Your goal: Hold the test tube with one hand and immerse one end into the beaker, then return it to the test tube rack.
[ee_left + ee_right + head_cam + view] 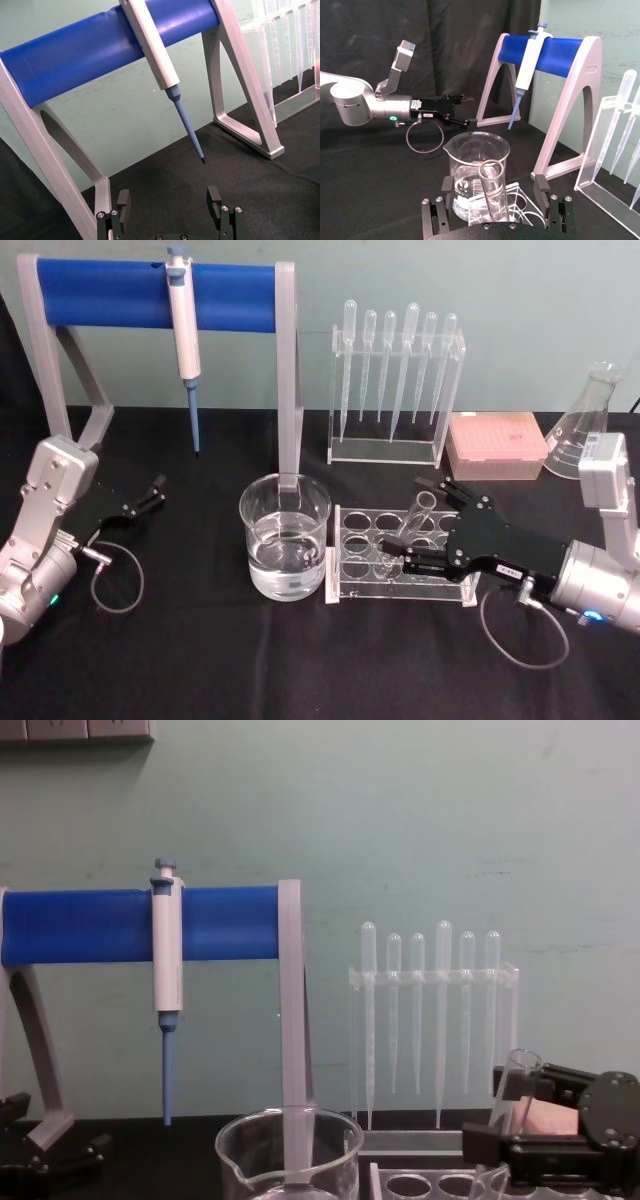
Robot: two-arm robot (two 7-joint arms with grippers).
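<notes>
No legible txt: white label (511,568) on right gripper (405,523) & mark (463,185) on beaker (461,159) too small.

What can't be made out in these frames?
Test tube lower end, and which test tube rack hole holds it: head view, the open right hand and clear rack obscure it; right wrist view, the hand's body covers it.
Beaker water level: chest view, bottom edge cuts it.
Left hand idles at left.

Lab — pipettes (395,370), beaker (285,535), flask (585,425)
</notes>
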